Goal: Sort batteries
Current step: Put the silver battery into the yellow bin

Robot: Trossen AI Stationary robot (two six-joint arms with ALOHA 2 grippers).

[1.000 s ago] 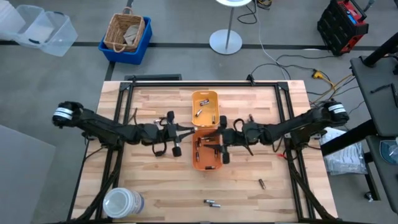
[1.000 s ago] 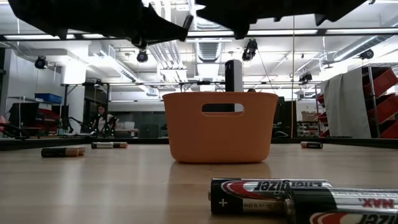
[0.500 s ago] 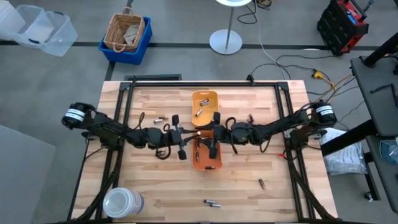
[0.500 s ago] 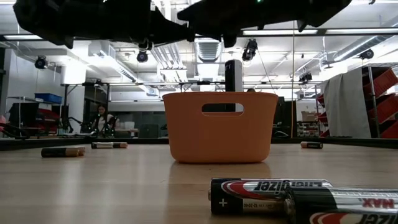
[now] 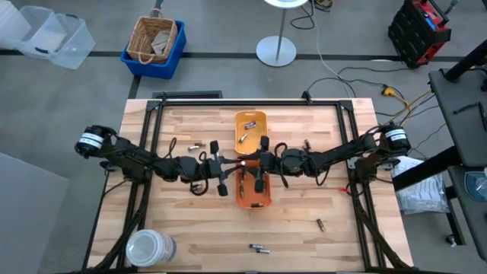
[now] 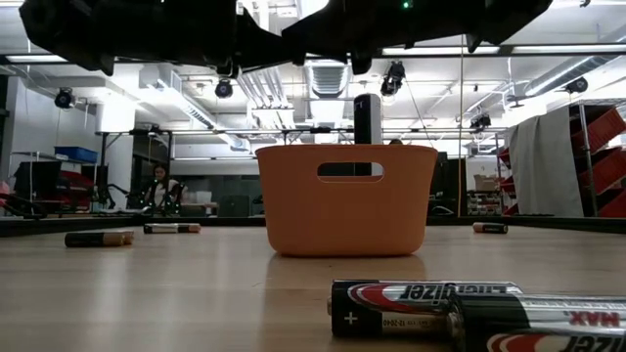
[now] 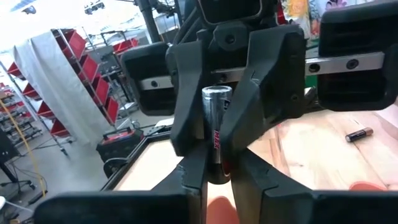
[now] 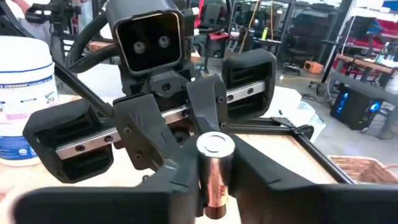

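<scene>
My left gripper (image 5: 228, 173) and my right gripper (image 5: 254, 172) meet tip to tip over the far end of the orange tray (image 5: 262, 199), both shut on one battery (image 7: 216, 127), silver with a red band. The yellow-orange tray (image 5: 251, 122) stands just beyond, with batteries lying in it. Loose batteries lie on the wood at the near side (image 5: 259, 247), (image 5: 319, 224) and at the far left (image 5: 194, 144). In the low view the arms are dark shapes above the orange tray (image 6: 345, 200). My left gripper pinches the battery's lower part (image 7: 216, 163) between its two fingers, coming level from the table's left. The battery stands upright, clear of the tray. My right gripper pinches the same battery just under its silver top end (image 8: 214, 177), coming level from the table's right, fingers either side.
A white jar (image 5: 150, 247) stands at the near left corner. Two batteries (image 6: 430, 308) lie close to the low camera; others (image 6: 98, 238), (image 6: 489, 228) lie farther off at either side. Bare wood is to the left and right of the trays.
Both grippers have closed in on each other: the left toward the table's right edge, the right toward the left edge, until their fingertips met over the orange tray. In the last half second they have kept still.
</scene>
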